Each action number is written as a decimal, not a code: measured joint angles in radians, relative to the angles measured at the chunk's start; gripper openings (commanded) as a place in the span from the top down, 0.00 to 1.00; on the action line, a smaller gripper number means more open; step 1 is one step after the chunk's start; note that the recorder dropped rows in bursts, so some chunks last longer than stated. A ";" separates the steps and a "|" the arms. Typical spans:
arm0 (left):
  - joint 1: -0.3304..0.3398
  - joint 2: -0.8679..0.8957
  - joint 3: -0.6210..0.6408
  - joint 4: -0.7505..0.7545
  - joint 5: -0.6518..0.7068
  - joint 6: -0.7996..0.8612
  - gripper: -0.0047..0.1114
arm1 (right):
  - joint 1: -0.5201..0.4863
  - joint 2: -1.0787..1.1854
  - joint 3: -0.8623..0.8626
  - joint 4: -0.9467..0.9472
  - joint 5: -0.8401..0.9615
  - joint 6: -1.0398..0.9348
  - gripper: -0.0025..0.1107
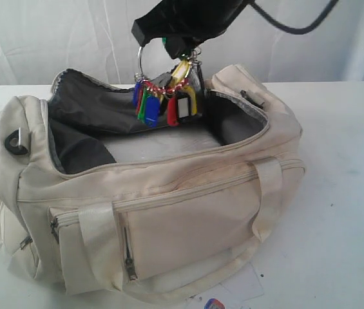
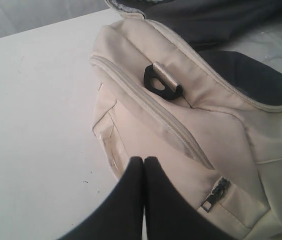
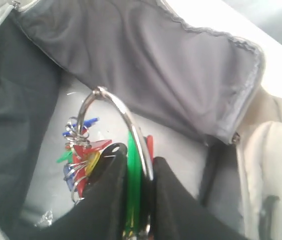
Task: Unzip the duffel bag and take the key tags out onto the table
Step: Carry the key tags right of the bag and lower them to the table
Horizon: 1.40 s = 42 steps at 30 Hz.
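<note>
A white surface (image 1: 349,193) carries the unzipped duffel bag (image 1: 188,219). Above it, the right end effector (image 1: 176,44) clamps the key tags (image 1: 165,100) by their ring. The left end effector (image 2: 143,161) is closed, empty, beside the bag's end.

No writing is legible. The paper card (image 1: 233,293) on the worktop (image 1: 343,193) bears a red-blue logo too small to read; white inserts on the key tags (image 1: 167,103) show nothing readable.

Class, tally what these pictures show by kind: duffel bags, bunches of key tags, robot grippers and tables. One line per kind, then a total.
duffel bag: 1
bunch of key tags: 1
grippers: 2, the left gripper and the right gripper
table: 1
Total: 5
</note>
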 measured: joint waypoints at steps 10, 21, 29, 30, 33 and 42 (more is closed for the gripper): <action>0.000 0.000 0.000 -0.008 0.000 0.000 0.96 | -0.072 -0.347 0.199 -0.042 0.024 0.010 0.98; 0.000 0.000 0.000 -0.024 0.002 0.000 0.96 | -0.120 -0.743 0.469 -0.152 0.092 0.063 0.98; 0.000 0.000 0.000 -0.029 0.004 0.000 0.96 | -0.121 -0.860 0.723 -0.293 0.075 0.200 0.98; 0.000 0.000 0.000 -0.030 0.004 0.000 0.96 | -0.125 -0.857 0.749 -0.295 0.067 0.205 0.98; 0.000 0.000 0.000 -0.036 0.004 0.000 0.96 | -0.149 -0.829 0.808 -0.269 0.031 0.205 0.98; 0.000 0.000 0.000 -0.040 0.004 0.000 0.96 | -0.408 -0.622 0.899 0.082 -0.032 -0.088 0.98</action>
